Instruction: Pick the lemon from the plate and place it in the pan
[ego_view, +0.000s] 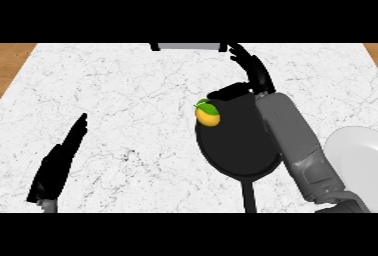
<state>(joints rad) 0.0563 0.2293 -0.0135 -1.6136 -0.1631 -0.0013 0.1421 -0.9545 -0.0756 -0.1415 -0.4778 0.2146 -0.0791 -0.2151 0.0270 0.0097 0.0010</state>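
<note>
Starting at the lower left of the frame, the left hand sits edge-on over the marble counter, fingers straight and together, pointing up-frame, holding nothing. Lower right, a white plate peeks in at the edge, partly behind the grey right forearm. Centre frame, the black pan lies with its handle running toward the bottom edge, and the lemon, green leaf on top, rests at the pan's upper left rim. Further up, the right hand reaches past the pan, fingers stretched out and apart, clear of the lemon
</note>
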